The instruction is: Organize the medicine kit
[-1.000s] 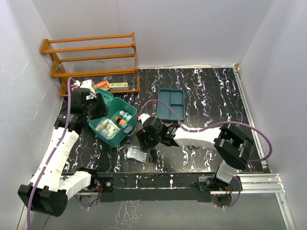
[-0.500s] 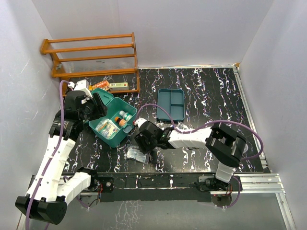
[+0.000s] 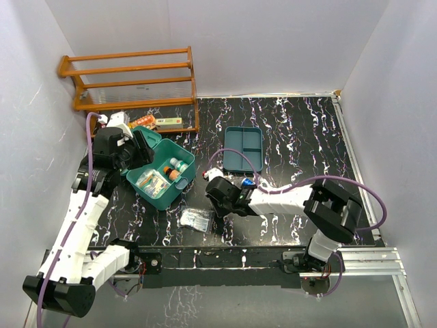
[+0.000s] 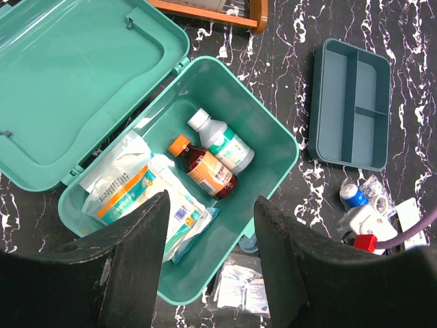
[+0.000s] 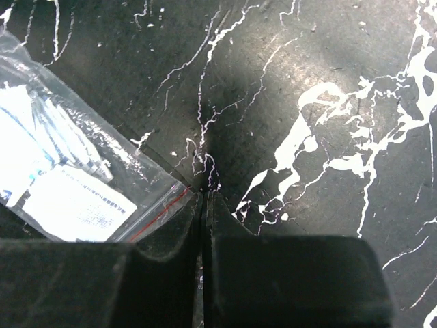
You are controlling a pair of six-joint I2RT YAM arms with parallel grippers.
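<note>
Left arm reaches up the bench's left edge. The left gripper hangs over the open medicine kit with fingers parted and empty; the kit sits near the back-left corner, before the wooden rack. Right arm lies low by the near edge, right gripper closed at a clear bag's corner, pinch unclear; the divided tray lies behind.

Our medicine kit lies open, seen from above.
We see bottles and packets inside it, the left gripper over its raised lid, a divided tray to its right, and the right gripper just beside a clear packet.
</note>
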